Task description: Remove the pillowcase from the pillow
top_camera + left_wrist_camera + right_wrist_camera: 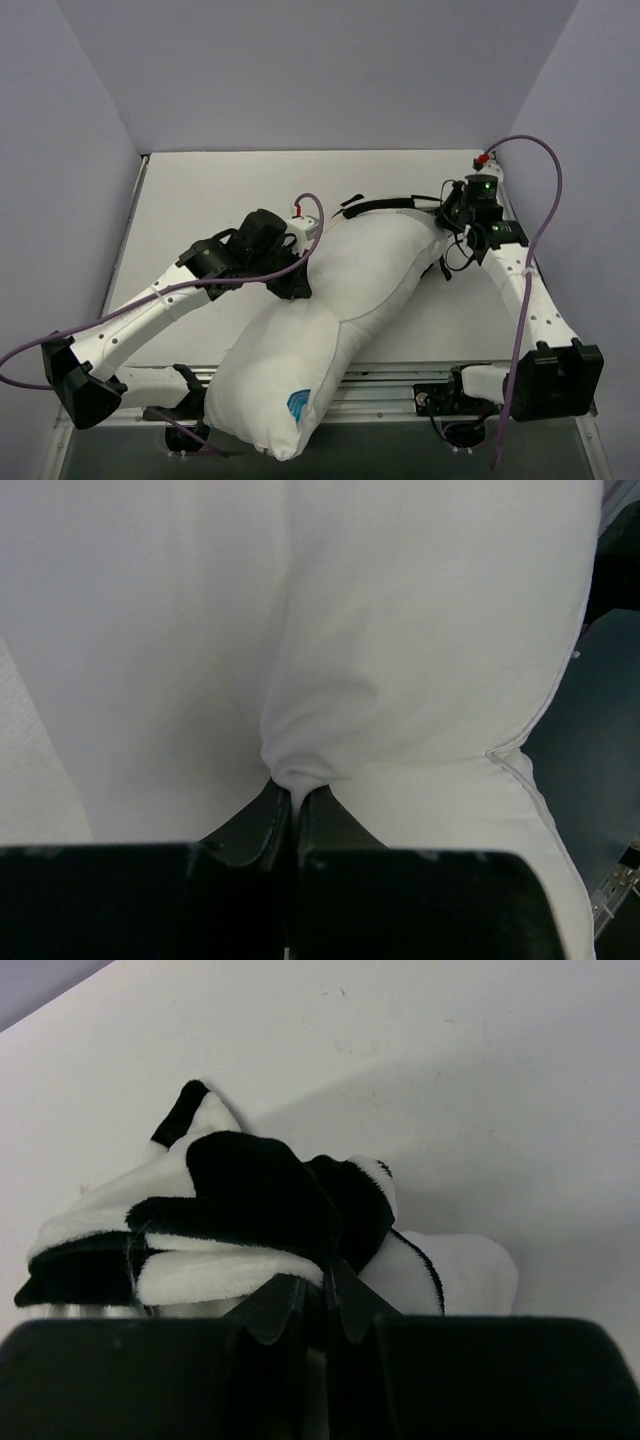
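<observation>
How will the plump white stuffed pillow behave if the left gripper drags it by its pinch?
Likely soft: the plump white stuffed pillow puckers where the left gripper pinches it. Probably floppy: it bends mid-length in the top view, so it may fold rather than slide stiffly.

The overhead feed gives me soft, even light on the table (220, 190) with no hard glare, and the walls carry a lavender cast. The pillow (330, 300) reads very bright, nearly washed out on top. My left wrist feed is almost all white cloth, low in contrast and greying into the crease. The left tool (293, 795) is a dark, blurred mass at the bottom. On the right wrist feed the pillowcase (250, 1190) loses detail in its black patches and throws a faint shadow, and the right tool (322, 1285) is out of focus.
</observation>
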Motion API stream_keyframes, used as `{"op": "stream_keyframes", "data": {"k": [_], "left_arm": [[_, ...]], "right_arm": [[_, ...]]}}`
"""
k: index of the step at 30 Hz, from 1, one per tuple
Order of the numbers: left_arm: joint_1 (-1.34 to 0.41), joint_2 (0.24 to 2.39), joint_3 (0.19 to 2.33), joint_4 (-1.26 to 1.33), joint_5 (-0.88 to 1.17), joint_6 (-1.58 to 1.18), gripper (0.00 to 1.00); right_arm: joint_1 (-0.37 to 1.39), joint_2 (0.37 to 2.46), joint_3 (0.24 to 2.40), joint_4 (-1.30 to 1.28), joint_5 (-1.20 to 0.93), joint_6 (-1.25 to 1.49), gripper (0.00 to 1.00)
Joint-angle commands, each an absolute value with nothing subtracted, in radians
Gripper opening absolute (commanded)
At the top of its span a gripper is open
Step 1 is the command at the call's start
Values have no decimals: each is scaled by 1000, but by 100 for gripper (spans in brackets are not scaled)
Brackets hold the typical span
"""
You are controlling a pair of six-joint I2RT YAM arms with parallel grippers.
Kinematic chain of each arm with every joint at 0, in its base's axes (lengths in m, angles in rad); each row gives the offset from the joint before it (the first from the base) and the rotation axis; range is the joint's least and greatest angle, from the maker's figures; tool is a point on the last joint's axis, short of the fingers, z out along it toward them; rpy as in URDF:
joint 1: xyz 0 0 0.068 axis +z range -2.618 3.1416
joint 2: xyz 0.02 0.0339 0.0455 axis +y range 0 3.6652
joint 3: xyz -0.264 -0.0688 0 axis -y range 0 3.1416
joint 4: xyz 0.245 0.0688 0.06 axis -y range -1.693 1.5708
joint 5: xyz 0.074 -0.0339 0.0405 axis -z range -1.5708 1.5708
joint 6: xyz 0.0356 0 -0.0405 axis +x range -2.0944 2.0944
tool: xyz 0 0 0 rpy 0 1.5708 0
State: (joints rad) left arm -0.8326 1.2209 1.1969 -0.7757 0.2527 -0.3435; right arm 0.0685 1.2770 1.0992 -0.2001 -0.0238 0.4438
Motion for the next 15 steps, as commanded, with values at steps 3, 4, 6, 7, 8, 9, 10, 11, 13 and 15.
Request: {"op": "stream_keyframes", "data": {"k": [3,4,6,7,8,9,10,11,13,15], "left_arm": [[-824,1373,1412,-774,163,-193,2],[-822,1402,1428,-781,163,-181,2],[-809,1472,1453,-785,71,-157,2],[-772,1495,1475,-790,27,-141,2],[-744,1546,1492,-793,-51,-138,2],[-712,1572,1514,-802,-79,-137,2],[-683,1598,1537,-811,-104,-129,2],[-642,1638,1581,-815,-135,-126,2],[-623,1667,1626,-831,-222,-115,2],[-626,1668,1661,-830,-197,-104,2]], "right_arm": [[90,1120,1046,-186,-64,491,0],[92,1114,1055,-195,-63,491,0],[97,1097,1078,-213,-66,486,0],[101,1091,1080,-227,-71,488,0],[109,1071,1078,-230,-77,495,0],[127,1060,1063,-229,-86,502,0],[139,1051,1054,-227,-101,506,0],[153,1028,1043,-227,-101,512,0],[189,999,1002,-224,-98,529,0],[205,983,970,-219,-110,541,0]]}}
